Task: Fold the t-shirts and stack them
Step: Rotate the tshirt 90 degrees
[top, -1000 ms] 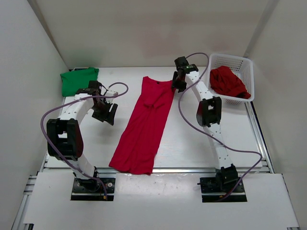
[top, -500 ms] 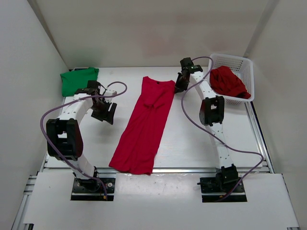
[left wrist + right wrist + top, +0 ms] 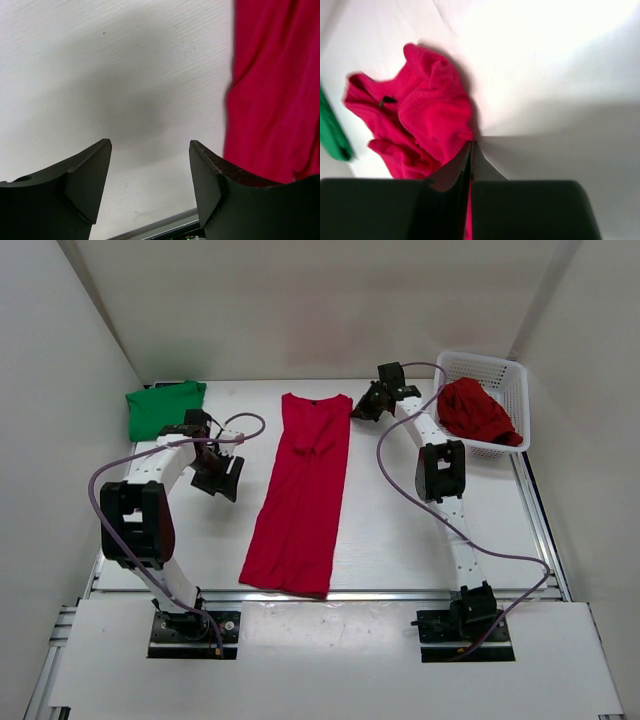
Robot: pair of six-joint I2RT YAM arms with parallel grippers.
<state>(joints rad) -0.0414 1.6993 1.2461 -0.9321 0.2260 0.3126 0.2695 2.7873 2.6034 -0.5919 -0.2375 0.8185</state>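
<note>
While the right gripper (image 3: 362, 408) is clamped on the 1 o'clock corner of the red shirt (image 3: 300, 495), mid-table, the left gripper (image 3: 215, 475) hangs at its 9 o'clock, jaws apart. Straightening seems in hand; next, the left likely must grip too.

You will find no readable text, brand, number or sign in any of these views. The only label-like mark is a small dark tag (image 3: 386, 101) at the neckline of the red t-shirt (image 3: 300, 490) lying along the middle of the surface (image 3: 400, 540), and it is too blurred to read.
</note>
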